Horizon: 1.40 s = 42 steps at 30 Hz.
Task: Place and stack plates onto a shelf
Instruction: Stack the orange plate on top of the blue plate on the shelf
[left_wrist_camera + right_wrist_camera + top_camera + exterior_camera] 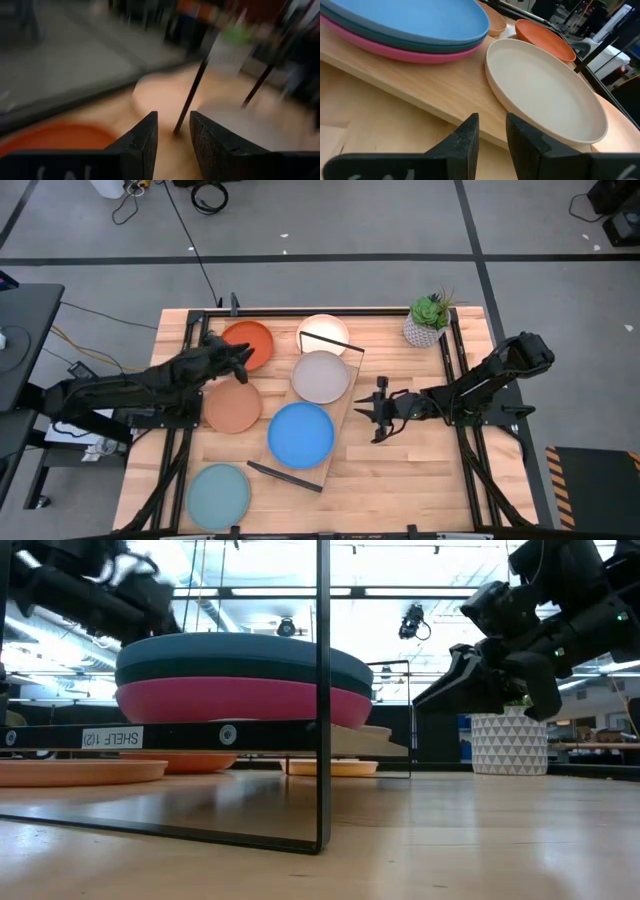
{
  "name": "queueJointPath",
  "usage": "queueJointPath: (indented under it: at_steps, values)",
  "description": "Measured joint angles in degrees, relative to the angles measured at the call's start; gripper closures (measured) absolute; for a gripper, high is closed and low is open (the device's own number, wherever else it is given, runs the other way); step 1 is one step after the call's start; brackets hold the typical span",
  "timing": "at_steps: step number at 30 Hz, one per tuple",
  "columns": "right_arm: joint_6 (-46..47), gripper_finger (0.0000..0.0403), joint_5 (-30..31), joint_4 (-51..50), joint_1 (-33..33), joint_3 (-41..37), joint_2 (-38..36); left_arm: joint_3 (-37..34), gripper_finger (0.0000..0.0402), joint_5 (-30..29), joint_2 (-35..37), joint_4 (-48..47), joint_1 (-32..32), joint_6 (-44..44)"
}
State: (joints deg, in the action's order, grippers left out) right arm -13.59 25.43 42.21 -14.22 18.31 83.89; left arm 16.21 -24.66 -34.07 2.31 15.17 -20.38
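Tabletop's crowded: my left gripper [243, 360], jaws narrowly parted and empty, hovers over the orange plate [250, 341]; a hasty descent could clip the shelf [345, 402] frame

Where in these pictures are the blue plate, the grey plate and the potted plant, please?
blue plate [300, 434]: high view, middle of its top face, on the shelf.
grey plate [320, 377]: high view, middle of its face, on the shelf.
potted plant [424, 330]: high view, white pot below the green leaves.

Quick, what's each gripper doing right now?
Left gripper: slightly open, empty, above the orange plate.
Right gripper: slightly open, empty, beside the shelf.
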Motion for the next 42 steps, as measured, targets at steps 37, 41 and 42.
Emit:
queueJointPath:
  at_steps: [37,41,42]
  values:
    - [5.1,0.0300,-6.1,-2.8,0.0,0.0,0.0,21.6,0.0206,8.3,-48.3,-29.8,10.8,9.2]
    - [5.0,0.0300,-6.1,-2.8,0.0,0.0,0.0,21.6,0.0244,7.2,-50.2,-31.1,10.8,9.2]
    - [5.0,0.0300,-6.1,-2.8,0.0,0.0,0.0,21.6,0.0258,6.9,-50.4,-31.4,10.8,9.2]
